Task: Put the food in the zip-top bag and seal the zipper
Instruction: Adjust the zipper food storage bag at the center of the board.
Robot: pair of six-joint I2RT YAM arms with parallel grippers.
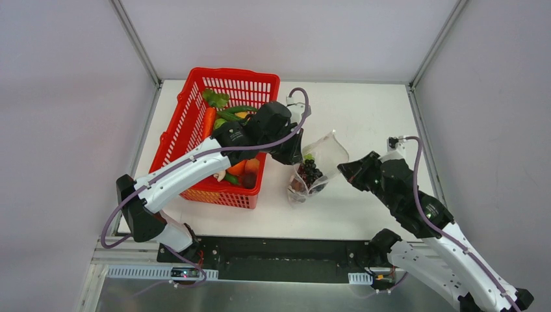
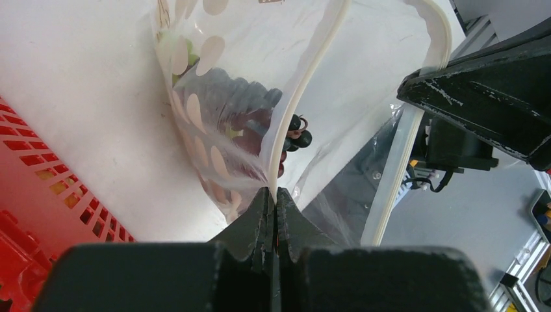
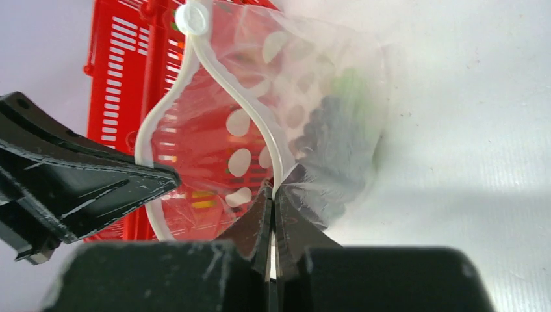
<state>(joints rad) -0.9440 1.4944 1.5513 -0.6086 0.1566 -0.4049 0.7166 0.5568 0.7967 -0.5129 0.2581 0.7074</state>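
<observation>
Clear, crinkly plastic zip-top bag [image 1: 318, 164] with white dots; glossy dark grapes [image 1: 310, 171]; red moulded mesh-plastic basket [image 1: 195, 117]; matt white worktop [image 1: 364, 117]; scuffed matt-black tool fingers [image 3: 260, 218].

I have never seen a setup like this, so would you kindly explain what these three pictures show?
The wide picture looks down on two robot arms bolted to a white table. The other two come from cameras on each wrist, looking past that arm's own fingers. On the table stand a red basket of toy vegetables and a clear dotted zip-top bag with dark grapes inside. The left hand is shut on the bag's white zipper edge; the right hand pinches that edge too, at another spot. The bag's mouth gapes open between them, unsealed.
</observation>
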